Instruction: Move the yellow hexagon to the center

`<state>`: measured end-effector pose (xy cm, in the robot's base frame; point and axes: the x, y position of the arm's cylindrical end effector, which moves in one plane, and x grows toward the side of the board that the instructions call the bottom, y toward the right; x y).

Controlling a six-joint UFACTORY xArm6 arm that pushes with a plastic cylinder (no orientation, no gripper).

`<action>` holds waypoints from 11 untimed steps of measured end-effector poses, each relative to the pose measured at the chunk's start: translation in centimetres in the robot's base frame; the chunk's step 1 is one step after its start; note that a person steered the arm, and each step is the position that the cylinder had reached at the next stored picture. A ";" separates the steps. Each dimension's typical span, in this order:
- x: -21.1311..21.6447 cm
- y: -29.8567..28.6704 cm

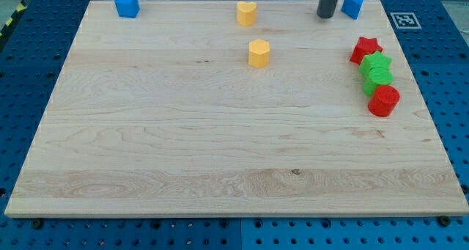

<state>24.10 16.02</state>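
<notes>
The yellow hexagon [259, 53] sat above the middle of the board [146, 147], toward the view's top, with the yellow heart [247, 13] just beyond it near the top edge. My tip [325, 15], a bare rod with nothing to spread or pinch, touched no block; it stood well to the right of the hexagon, beside the blue block [354, 5]. To do this well, I judged I should swing round above the hexagon, slipping between it and the heart without nudging the heart, then push straight toward the view's bottom, stopping short so it would not overshoot.
</notes>
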 end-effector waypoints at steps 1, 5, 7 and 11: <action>2.5 -2.0; 5.6 -4.0; 7.2 -8.7; 12.0 -13.2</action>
